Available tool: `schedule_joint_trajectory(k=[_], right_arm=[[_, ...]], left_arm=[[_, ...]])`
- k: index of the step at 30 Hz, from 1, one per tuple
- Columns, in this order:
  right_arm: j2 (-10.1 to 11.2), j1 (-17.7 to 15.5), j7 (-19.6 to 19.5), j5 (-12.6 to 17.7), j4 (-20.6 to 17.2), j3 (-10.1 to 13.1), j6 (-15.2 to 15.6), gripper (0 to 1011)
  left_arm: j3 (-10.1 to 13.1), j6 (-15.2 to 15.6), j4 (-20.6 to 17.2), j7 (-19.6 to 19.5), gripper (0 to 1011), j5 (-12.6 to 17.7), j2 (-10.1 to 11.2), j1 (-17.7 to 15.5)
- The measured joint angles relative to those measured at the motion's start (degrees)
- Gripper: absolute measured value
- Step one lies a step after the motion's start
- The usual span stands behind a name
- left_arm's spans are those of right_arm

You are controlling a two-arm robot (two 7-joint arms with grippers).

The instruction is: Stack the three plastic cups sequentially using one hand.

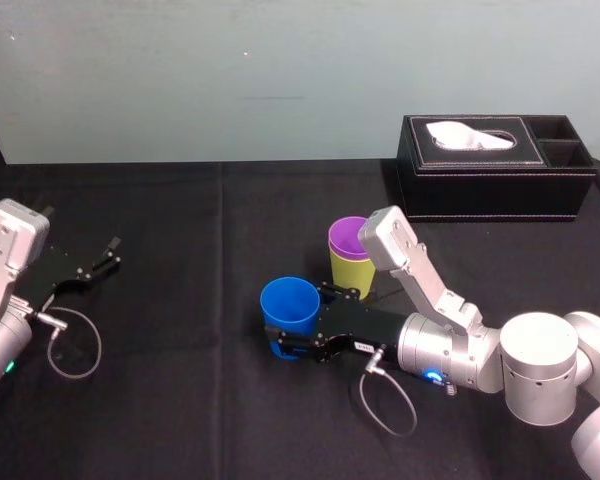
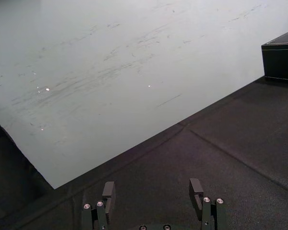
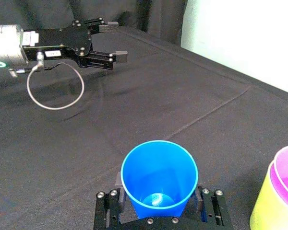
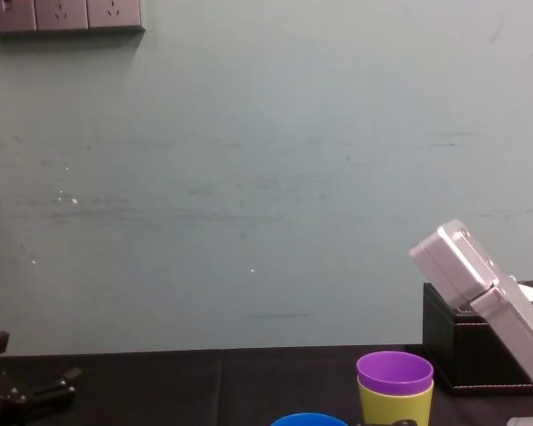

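**Blue tapered plastic cup [image 3: 159, 175] about to be gripped low, last one to nest**

Nearest the robot, the right hand [image 3: 158, 216] reaches in from the right side, fingers just closing on the blue tapered plastic cup near its base. The low grip will leave the wide mouth and most of the wall free. It should also keep the fingers out of the way when the cup drops into another. The cup stands upright, mouth up, over the black-clothed counter [image 1: 180, 400]; whether its base touches the cloth I cannot tell.

Just beyond it, on its right, the purple plastic cup [image 1: 348, 238] sits nested inside the yellow-green plastic cup [image 1: 350, 272], both upright. With two already joined, the job looks about two-thirds done. The blue one probably needs lifting above the purple rim, shifting right and lowering in. A tilted entry could catch the rim and tip the pair.

Well off to the left, the left hand [image 1: 108, 255] lies parked with fingers apart, holding nothing, as a one-handed task would require.

Farthest back, by the wall, stands a black tissue box [image 1: 495, 165], clear of the work.
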Motion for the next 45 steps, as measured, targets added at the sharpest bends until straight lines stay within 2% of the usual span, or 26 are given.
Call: schedule_joint_trajectory(k=[1,9,33,40,45], right_arm=[[0.01,-0.01,0.0,0.01,-0.01,0.01,0.0,792],[0.05,-0.04,0.01,0.06,-0.06,0.05,0.0,735],[0.1,-0.11,0.01,0.15,-0.13,0.07,0.01,722],[1.57,-1.51,-0.29,0.07,-3.83,0.68,1.32,722],[3.25,-3.01,-0.81,0.76,-8.05,2.01,2.56,722]], left_arm=[[0.0,0.0,0.0,0.0,1010,0.0,0.0,0.0],[0.0,0.0,0.0,0.0,1010,0.0,0.0,0.0],[0.0,0.0,0.0,0.0,1010,0.0,0.0,0.0],[0.0,0.0,0.0,0.0,1010,0.0,0.0,0.0],[0.0,0.0,0.0,0.0,1010,0.0,0.0,0.0]])
